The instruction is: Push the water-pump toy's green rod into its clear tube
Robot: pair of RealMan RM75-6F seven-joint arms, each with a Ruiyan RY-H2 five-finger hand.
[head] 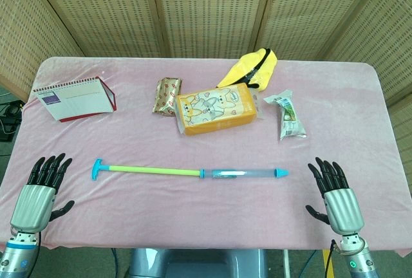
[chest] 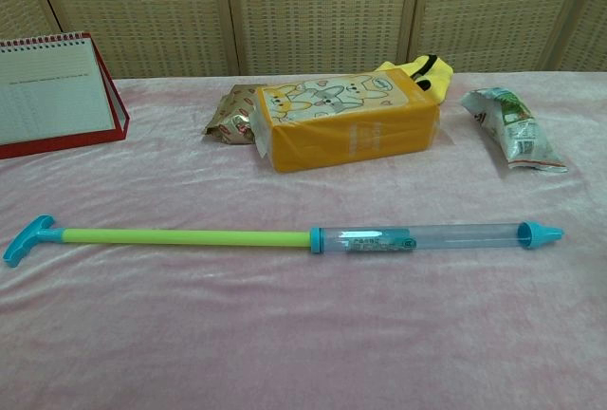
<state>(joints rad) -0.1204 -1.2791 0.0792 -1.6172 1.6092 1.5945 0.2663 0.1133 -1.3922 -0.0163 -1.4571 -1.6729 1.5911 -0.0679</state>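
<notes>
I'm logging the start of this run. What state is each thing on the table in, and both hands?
Green rod: pulled far out of the tube, lying flat.
Clear tube: lying flat, rod end just inside.
Left hand: open, fingers apart, holding nothing.
Right hand: open, holding nothing.
Calendar: standing propped.
Orange pack: closed, lying flat.
White snack bag: sealed, lying flat.
Gold snack bag: lying flat.

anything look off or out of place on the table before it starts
Nothing stands out. The water-pump toy lies flat with its green rod pulled out of the clear tube, as the task expects. Both the left hand and right hand rest open nearby.
</notes>
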